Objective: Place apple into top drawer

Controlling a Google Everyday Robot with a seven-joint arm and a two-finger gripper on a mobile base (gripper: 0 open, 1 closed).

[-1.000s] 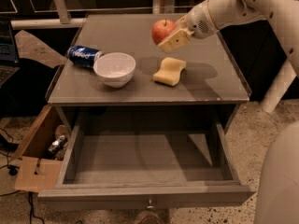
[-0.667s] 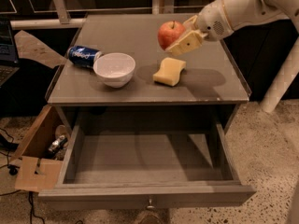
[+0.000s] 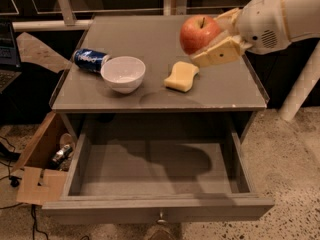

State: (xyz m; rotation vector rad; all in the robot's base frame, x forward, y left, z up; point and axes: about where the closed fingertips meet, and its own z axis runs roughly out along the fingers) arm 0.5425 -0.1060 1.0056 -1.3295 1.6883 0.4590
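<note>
The red-orange apple (image 3: pixel 198 33) is held in the air above the right half of the grey cabinet top (image 3: pixel 150 34). My gripper (image 3: pixel 210 36) comes in from the right and is shut on the apple, with cream fingers (image 3: pixel 221 54) on either side of it. The top drawer (image 3: pixel 155 174) is pulled out wide open below the cabinet top. Its flat bottom holds nothing and a small metal knob (image 3: pixel 161 217) shows on its front. The apple hangs above the cabinet top, behind the drawer opening.
A white bowl (image 3: pixel 123 73), a blue can (image 3: pixel 90 60) lying on its side and a yellow sponge (image 3: pixel 181 76) sit on the cabinet top. A cardboard box (image 3: pixel 42 159) with small items stands on the floor at the left. A white post (image 3: pixel 302 84) stands at the right.
My gripper has carried the apple up and towards the camera and to the right. The bowl, can, sponge and drawer have not moved.
</note>
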